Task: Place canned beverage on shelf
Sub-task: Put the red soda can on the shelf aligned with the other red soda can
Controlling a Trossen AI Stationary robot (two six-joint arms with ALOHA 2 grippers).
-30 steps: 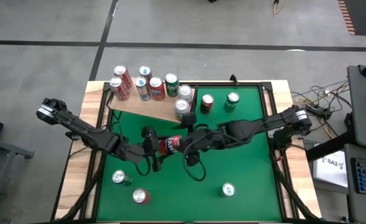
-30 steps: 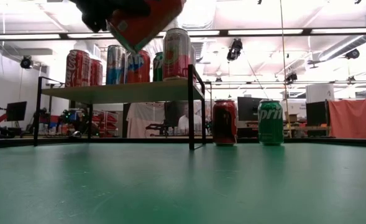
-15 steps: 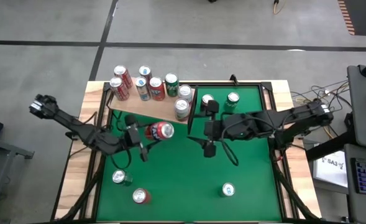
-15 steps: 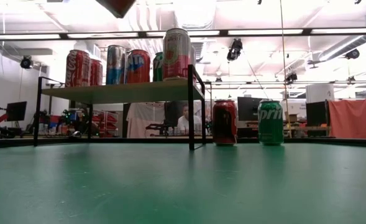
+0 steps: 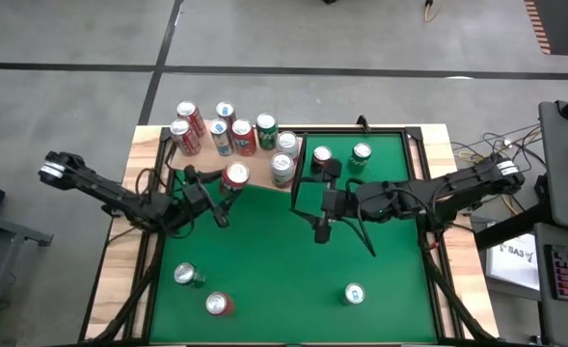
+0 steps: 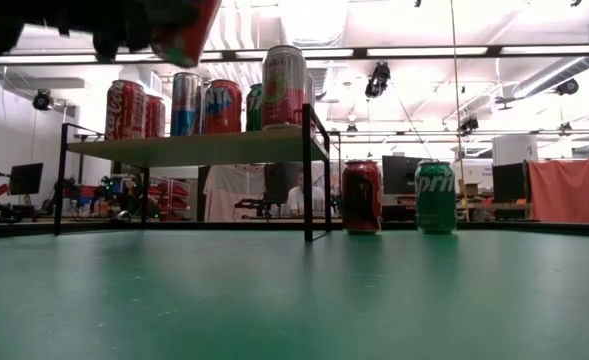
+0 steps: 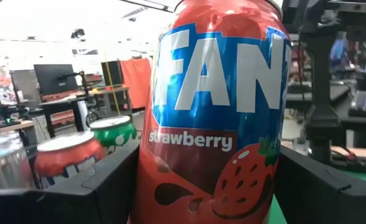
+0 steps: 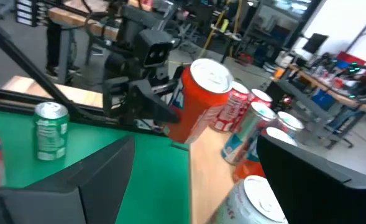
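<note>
A red strawberry Fanta can (image 7: 220,118), the canned beverage, is in my left gripper (image 5: 222,186), which is shut on it. The can hangs over the near edge of the pale wooden shelf (image 5: 199,164) and shows at the top of the low view (image 6: 184,28). Several other cans (image 5: 228,133) stand on the far part of the shelf. My right gripper (image 5: 319,202) stands open over the table's middle, right of the shelf's dark end panel (image 5: 294,188). Nothing is between its fingers (image 8: 64,186). My left gripper pinches the can's side wall (image 7: 146,186) between its two fingers, one on each side of the lower half. The fingers come about level from the table's left and near side. The can is lifted clear of the shelf and tilted, with its top (image 8: 211,74) upward.
A red can (image 5: 320,156) and a green can (image 5: 361,153) stand on the green table (image 5: 264,260) right of the shelf. Three more cans stand near the front edge (image 5: 184,275), (image 5: 217,305), (image 5: 354,293). The shelf's near strip is bare except for a can at its right end.
My left gripper has carried the can from the table's middle toward the far left, to the shelf's near edge, and has turned it from lying on its side to nearly upright. My right gripper, open, has drawn back from the can toward the table's right.
</note>
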